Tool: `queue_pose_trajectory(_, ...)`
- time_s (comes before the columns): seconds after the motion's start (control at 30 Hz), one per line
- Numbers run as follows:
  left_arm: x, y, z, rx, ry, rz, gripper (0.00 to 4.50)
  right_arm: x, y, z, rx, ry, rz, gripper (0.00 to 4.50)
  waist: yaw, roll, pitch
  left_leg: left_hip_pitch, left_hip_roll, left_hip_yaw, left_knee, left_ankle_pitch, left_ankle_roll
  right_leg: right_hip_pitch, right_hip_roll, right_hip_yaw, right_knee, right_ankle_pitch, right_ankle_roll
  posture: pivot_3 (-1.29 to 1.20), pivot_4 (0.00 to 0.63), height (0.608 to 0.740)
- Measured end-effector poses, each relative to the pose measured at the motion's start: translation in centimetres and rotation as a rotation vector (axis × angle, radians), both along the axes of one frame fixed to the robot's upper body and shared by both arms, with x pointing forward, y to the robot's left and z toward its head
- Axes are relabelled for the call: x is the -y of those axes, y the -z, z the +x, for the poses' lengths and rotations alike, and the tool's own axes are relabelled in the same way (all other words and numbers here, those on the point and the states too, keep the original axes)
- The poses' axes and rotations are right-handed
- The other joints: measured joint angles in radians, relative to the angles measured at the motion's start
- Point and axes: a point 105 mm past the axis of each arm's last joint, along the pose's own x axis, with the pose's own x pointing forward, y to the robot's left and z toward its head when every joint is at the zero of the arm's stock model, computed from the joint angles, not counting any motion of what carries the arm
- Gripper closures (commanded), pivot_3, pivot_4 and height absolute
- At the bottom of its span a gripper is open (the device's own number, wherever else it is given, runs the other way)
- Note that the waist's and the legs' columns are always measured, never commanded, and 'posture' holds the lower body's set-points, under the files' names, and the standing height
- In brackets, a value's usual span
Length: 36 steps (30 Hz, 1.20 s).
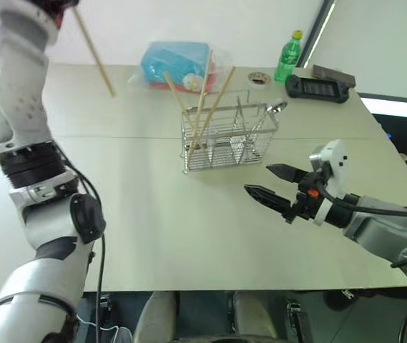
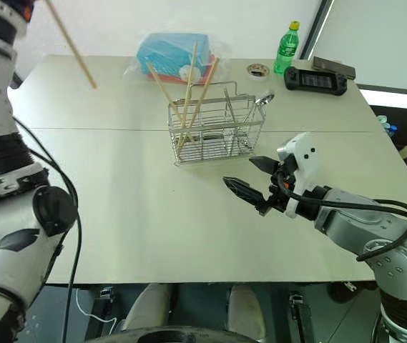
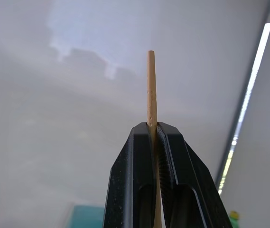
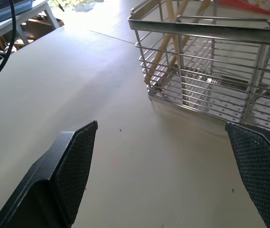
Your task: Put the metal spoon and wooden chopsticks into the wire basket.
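The wire basket (image 1: 224,139) stands at the middle of the table. Three wooden chopsticks (image 1: 199,107) lean in its left part, and the metal spoon (image 1: 277,107) leans in its right part with the bowl up. My left arm is raised at the far left. In the left wrist view, my left gripper (image 3: 153,127) is shut on another chopstick (image 3: 151,85). From the head, that stick (image 1: 94,53) slants down through the air, above the table's far left. My right gripper (image 1: 257,179) hovers open and empty in front of the basket (image 4: 206,71), to its right.
A blue bag (image 1: 176,63) lies behind the basket. A green bottle (image 1: 287,56), a roll of tape (image 1: 258,78) and a black controller (image 1: 323,87) sit at the far right. The beige table (image 1: 153,214) spreads wide around the basket.
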Motion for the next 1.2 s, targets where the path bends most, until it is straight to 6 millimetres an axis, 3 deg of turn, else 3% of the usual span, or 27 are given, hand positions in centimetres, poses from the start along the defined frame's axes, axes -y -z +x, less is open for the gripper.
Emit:
queue_pose_trajectory(0.1,4.7,0.6,0.1,0.028,0.095,0.115,4.47,-0.1,0.0,0.1,0.0,-0.007,0.001,0.0,-0.003,0.0,0.0,-0.001,0.0,0.0,0.0,0.0,0.0,0.0,0.0,0.0,-0.002,0.0,0.0,0.0,0.15,0.71)
queue_pose_trajectory(0.23,9.2,2.7,1.4,0.018,0.191,0.159,4.47,-0.1,0.1,0.2,-0.002,0.003,0.0,0.0,-0.006,0.001,0.001,-0.001,0.0,0.0,0.0,-0.001,0.001,-0.001,0.0,0.0,-0.002,0.0,0.0,0.0,0.15,0.71)
queue_pose_trajectory(0.4,10.8,4.9,4.0,-0.04,0.219,0.13,4.47,-0.2,0.5,0.0,-0.009,0.034,0.001,0.0,-0.006,0.002,0.001,-0.001,0.0,0.0,0.0,-0.001,0.003,-0.002,0.0,0.0,-0.002,0.0,0.0,0.0,0.15,0.71)
queue_pose_trajectory(0.57,12.2,6.6,4.8,-0.067,0.26,0.121,4.47,0.1,0.8,-0.5,-0.014,0.068,0.006,0.0,-0.003,0.002,0.001,-0.002,0.0,0.0,0.0,-0.002,0.003,-0.001,0.0,0.0,-0.002,0.001,0.001,0.0,0.15,0.71)
queue_pose_trajectory(0.67,12.8,6.7,4.7,-0.06,0.281,0.115,3.44,0.3,0.8,-0.6,-0.014,0.085,0.006,0.0,-0.003,0.002,0.001,-0.002,0.0,0.0,0.0,-0.002,0.003,-0.001,0.0,0.0,-0.002,0.001,0.001,0.0,0.15,0.71)
queue_pose_trajectory(0.9,13.2,7.4,4.7,-0.083,0.301,0.103,0.03,0.8,0.5,-0.6,0.001,0.118,0.015,0.0,-0.005,0.002,0.001,-0.002,0.0,0.0,0.0,-0.002,0.003,-0.001,0.0,0.0,-0.002,0.001,0.001,0.0,0.15,0.71)
queue_pose_trajectory(1.07,11.9,8.2,4.2,-0.101,0.288,0.1,0.03,0.7,0.2,-0.5,0.014,0.114,0.023,0.0,-0.005,0.002,0.001,-0.002,0.0,0.0,0.0,-0.002,0.003,-0.001,0.0,0.0,-0.002,0.001,0.001,0.0,0.15,0.71)
queue_pose_trajectory(1.2,8.7,8.3,3.1,-0.106,0.217,0.232,0.03,0.6,-0.3,-0.2,0.034,0.096,0.02,0.0,-0.016,0.003,0.002,-0.001,0.0,0.0,0.0,-0.002,0.003,-0.002,0.0,0.0,-0.001,0.001,0.001,0.0,0.15,0.71)
